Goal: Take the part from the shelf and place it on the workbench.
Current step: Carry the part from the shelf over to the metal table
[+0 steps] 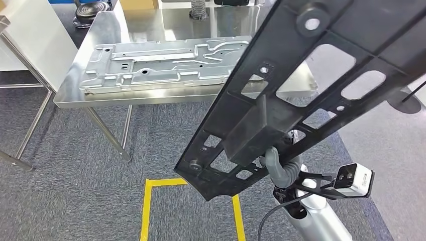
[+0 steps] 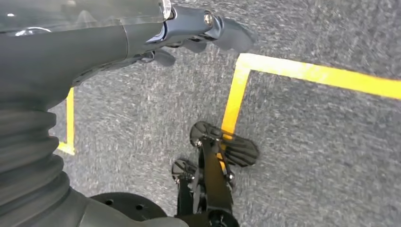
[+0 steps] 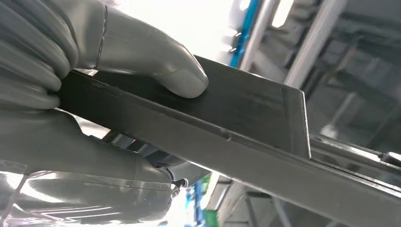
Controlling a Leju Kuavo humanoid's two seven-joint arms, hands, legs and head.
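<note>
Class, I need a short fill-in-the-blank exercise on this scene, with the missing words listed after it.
1. The black part is held by the robot's ____ hand.
2. The silver metal panel lies on the ____.
3. The tape marked on the carpet is ____.
4. The left hand hangs over the ____.

Missing words: right; workbench; yellow; carpet

I am seeing the black part [image 1: 311, 90] running off the upper right of the head view, hiding most of my right hand [image 1: 279, 163] and covering the counter's [image 1: 100, 95] right end. My left hand [image 2: 189, 33] is blurring at the frame's top.
</note>
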